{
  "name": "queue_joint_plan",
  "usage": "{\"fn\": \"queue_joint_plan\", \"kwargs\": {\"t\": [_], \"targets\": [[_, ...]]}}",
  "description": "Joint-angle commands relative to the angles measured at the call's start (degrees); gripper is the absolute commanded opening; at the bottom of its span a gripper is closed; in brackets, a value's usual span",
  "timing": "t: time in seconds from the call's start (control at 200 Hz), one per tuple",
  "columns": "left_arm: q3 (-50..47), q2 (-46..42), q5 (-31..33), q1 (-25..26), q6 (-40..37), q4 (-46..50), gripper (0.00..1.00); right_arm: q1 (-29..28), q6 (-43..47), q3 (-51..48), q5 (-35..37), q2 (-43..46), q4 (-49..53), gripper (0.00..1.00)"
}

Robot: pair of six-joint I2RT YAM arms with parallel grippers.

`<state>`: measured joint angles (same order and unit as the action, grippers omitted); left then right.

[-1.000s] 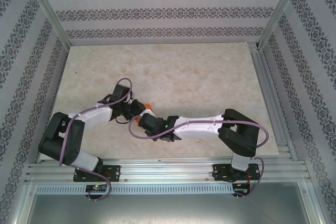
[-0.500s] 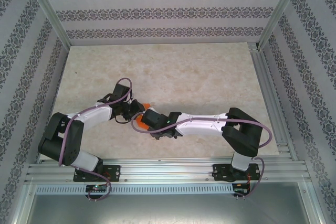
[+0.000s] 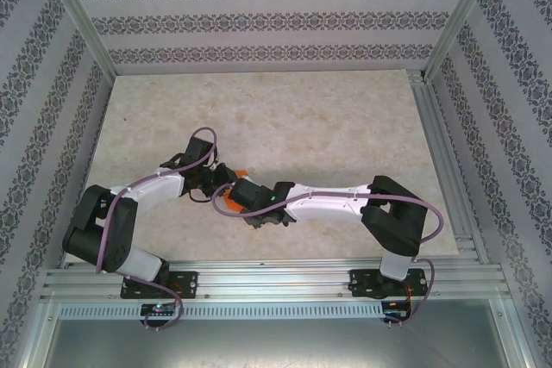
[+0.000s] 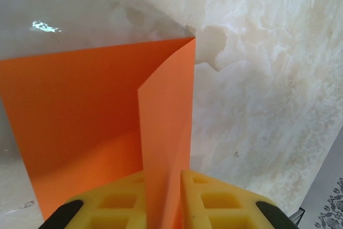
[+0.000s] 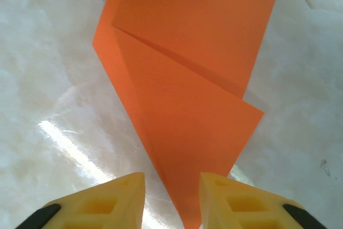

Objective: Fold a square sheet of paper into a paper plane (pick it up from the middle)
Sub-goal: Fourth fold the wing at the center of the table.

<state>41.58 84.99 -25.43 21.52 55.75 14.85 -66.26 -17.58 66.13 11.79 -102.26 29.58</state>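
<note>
The orange sheet of paper (image 5: pixel 187 79) lies on the marble table, folded with diagonal flaps into a long pointed shape. In the left wrist view one flap of the paper (image 4: pixel 80 127) stands upright, and my left gripper (image 4: pixel 162 181) is part open around that flap. My right gripper (image 5: pixel 172 186) is open; the paper's pointed tip lies between its fingers, closer to the right finger (image 5: pixel 225 197), which does not press it. From above, the two grippers meet over the paper (image 3: pixel 244 174), left gripper (image 3: pixel 220 180) facing right gripper (image 3: pixel 235 197), and they hide most of it.
The marble tabletop (image 3: pixel 302 118) stretches away behind and to the right of the arms. An aluminium frame rail (image 3: pixel 440 152) runs along the right edge, and patterned walls (image 3: pixel 259 23) close in the back and sides.
My right arm has barely moved. Its jaws closed a little and then opened wider. The left gripper has stayed part open around the paper.
</note>
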Motion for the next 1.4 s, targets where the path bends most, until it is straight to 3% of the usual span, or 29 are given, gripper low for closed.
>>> {"fn": "queue_joint_plan", "kwargs": {"t": [0.0, 0.325, 0.434, 0.539, 0.694, 1.044, 1.183, 1.393], "targets": [[1.85, 0.26, -0.69, 0.35, -0.84, 1.08, 0.21, -0.20, 0.59, -0.91, -2.55, 3.16, -3.02, 0.36], [1.49, 0.24, -1.11, 0.29, -0.47, 0.87, 0.20, -0.28, 0.72, 1.67, 2.23, -2.42, 1.64, 0.37], [1.47, 0.35, -1.33, 0.30, -0.31, 0.66, 0.21, -0.79, 1.73, 3.43, 0.08, -3.23, 3.00, 0.37], [1.86, 0.27, -1.58, 0.36, -0.72, 1.21, 0.20, -1.75, 1.56, 4.08, 1.90, -3.58, 2.68, 0.41], [1.92, -0.08, -1.44, 0.29, -1.08, 2.07, 0.20, -1.58, 1.28, 6.88, 6.38, -6.81, 6.51, 0.32], [2.28, 0.23, -1.38, 0.31, -1.25, 2.33, 0.20, -1.17, 0.19, 6.65, 6.54, -6.40, 6.49, 0.24], [2.38, 0.40, -1.49, 0.36, -1.19, 2.26, 0.20, -1.24, 0.35, 6.56, 5.39, -6.20, 5.92, 0.11], [2.33, -0.06, -1.31, 0.29, -0.98, 2.37, 0.21, -0.93, -0.08, 6.65, 4.70, -6.36, 5.42, 0.05]]}}
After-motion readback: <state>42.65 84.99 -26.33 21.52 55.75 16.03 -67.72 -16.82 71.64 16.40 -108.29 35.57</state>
